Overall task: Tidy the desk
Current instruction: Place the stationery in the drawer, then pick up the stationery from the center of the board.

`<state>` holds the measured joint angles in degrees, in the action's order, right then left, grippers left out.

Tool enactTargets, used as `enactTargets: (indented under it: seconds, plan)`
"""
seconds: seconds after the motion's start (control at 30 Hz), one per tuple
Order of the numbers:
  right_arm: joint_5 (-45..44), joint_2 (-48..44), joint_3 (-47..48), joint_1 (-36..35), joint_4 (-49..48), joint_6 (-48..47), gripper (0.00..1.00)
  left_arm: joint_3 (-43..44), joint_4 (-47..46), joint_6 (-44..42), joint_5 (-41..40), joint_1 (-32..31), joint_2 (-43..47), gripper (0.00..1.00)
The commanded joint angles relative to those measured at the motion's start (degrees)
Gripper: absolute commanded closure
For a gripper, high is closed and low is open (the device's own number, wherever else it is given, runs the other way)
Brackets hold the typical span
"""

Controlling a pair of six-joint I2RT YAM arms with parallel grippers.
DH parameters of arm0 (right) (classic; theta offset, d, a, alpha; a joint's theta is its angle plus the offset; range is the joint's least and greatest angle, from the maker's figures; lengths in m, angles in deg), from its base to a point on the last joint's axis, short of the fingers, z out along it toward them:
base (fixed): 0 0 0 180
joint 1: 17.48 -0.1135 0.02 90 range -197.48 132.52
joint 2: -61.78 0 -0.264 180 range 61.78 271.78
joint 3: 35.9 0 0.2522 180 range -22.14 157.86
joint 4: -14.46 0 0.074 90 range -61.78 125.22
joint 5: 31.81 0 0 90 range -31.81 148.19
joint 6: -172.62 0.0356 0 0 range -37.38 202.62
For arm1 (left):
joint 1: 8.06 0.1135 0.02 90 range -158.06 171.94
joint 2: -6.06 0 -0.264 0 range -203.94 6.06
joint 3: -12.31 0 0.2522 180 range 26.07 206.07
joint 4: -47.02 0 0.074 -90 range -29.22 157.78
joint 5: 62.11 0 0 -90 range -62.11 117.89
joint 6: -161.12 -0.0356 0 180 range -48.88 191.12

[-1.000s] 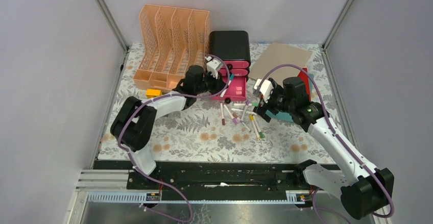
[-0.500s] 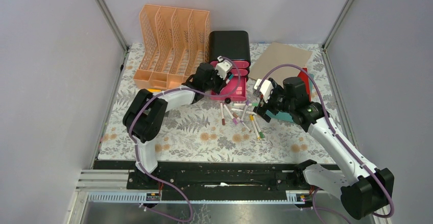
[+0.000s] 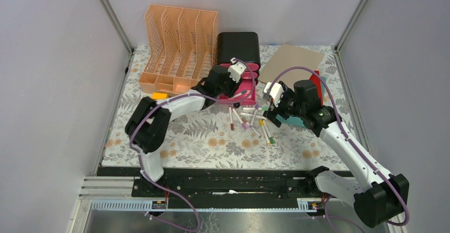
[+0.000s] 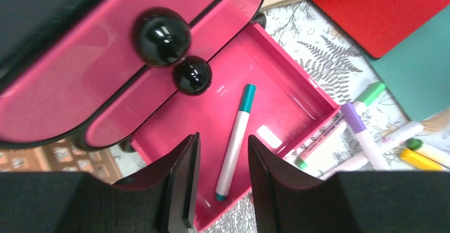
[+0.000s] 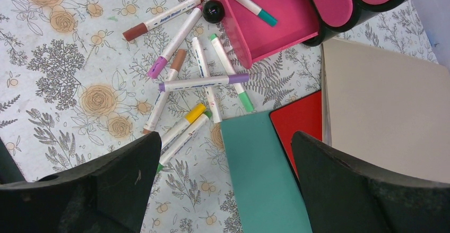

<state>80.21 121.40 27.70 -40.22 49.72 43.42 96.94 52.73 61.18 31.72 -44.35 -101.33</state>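
The desk (image 3: 185,137) has a fern-and-flower cloth. The black drawer box (image 3: 239,47) stands at the back, its lowest pink drawer (image 3: 245,96) pulled open. My left gripper (image 3: 243,83) hovers over that drawer (image 4: 281,84). It is open (image 4: 223,190) and empty. A teal-capped marker (image 4: 236,137) lies loose on the drawer floor below the gap. Several markers (image 3: 254,121) lie scattered in front of the drawer, also in the right wrist view (image 5: 196,82). My right gripper (image 3: 271,115) is wide open (image 5: 225,190) and empty. It hangs above the markers' right side and a teal notebook (image 5: 260,174).
An orange slotted file rack (image 3: 180,42) stands at the back left, with a small yellow item (image 3: 158,95) in front of it. A red notebook (image 3: 317,82) and a tan board (image 3: 293,62) lie at the back right. The open drawer's black knob (image 5: 214,11) faces the markers.
My left gripper moved right over the open drawer. The teal-capped marker it held now lies in the drawer. The right arm has not moved.
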Motion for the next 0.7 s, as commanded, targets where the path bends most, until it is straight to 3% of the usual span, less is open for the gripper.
enactTargets:
  seconds: [0.0,0.17,0.23,0.3,0.4,0.5,0.67]
  plan:
    - [0.62,0.15,-0.09,0.56,-0.75,-0.53,0.0,-4.05,-4.94,3.89,-0.62,0.08,10.93,0.56]
    - [0.76,0.22,-0.09,0.7,-0.69,-0.53,0.0,-17.69,-16.83,13.64,1.78,0.8,21.42,0.42]
    - [0.83,0.28,-0.05,0.8,-0.71,-0.53,0.0,-25.35,-25.92,20.59,3.29,2.23,25.5,0.27]
    - [0.96,0.4,-0.09,0.77,-0.71,-0.53,0.0,-31.72,-32.19,28.38,5.6,4.55,28.82,0.03]
    - [1.24,0.71,-0.11,0.78,-0.72,-0.49,0.0,-37.67,-37.22,38.92,12.38,8.91,31.46,0.01]
    - [1.56,1.13,-0.19,0.9,-0.75,-0.36,0.0,-39.62,-35.94,46.73,17.48,11.84,31.55,0.01]
    - [2.63,2.66,-0.36,0.86,-0.6,0.08,0.0,-42.86,-33.58,49.23,18.52,12.47,33.18,0.01]
